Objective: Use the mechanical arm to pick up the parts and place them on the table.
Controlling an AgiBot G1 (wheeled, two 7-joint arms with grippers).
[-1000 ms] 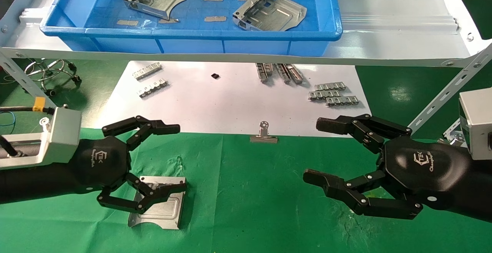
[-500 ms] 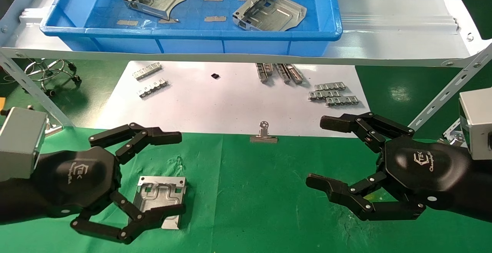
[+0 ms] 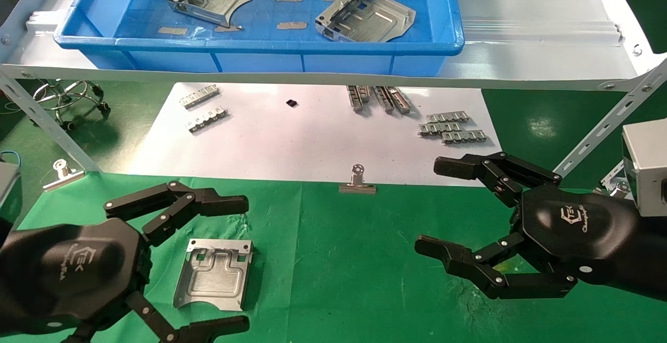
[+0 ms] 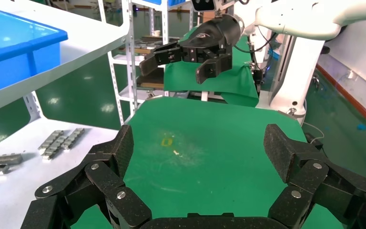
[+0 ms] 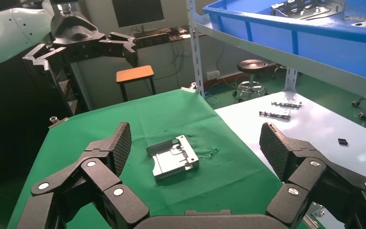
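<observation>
Left hand (image 3: 177,265) spread wide, empty, above part (image 3: 214,273); right hand (image 3: 469,218) parked, fingers splayed. White logos unreadable.

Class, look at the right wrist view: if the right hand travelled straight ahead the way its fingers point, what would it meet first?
Hard to say; the silver stamped part lying on the green table sits between the open right hand's fingers. Height is unclear, so the hand might meet it or pass above it toward the left hand beyond.

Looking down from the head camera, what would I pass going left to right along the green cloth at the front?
Left gripper, open → silver part lying flat on the table → binder clip at the white sheet's edge → right gripper, open.
</observation>
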